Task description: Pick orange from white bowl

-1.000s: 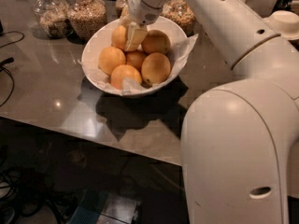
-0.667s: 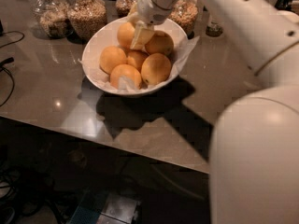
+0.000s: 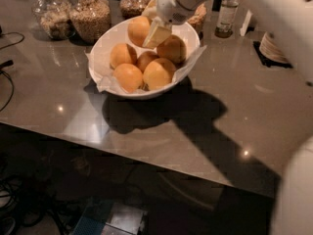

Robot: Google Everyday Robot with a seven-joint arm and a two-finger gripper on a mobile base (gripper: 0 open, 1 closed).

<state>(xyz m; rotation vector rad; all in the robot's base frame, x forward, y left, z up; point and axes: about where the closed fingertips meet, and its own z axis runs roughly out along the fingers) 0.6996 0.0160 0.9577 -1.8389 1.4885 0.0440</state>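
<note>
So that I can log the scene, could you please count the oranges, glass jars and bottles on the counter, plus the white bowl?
Oranges: 6
White bowl: 1
Glass jars: 4
Bottle: 1
Total: 12
Claw sits over the bowl's back oranges.

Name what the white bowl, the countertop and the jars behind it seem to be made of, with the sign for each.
White bowl: likely glazed ceramic, smooth, glossy. Countertop: probably polished stone; grey, with sharp light glints. Jars: clear glass; grain shows through. The gripper hangs over the bowl's far side, above the oranges.
</note>
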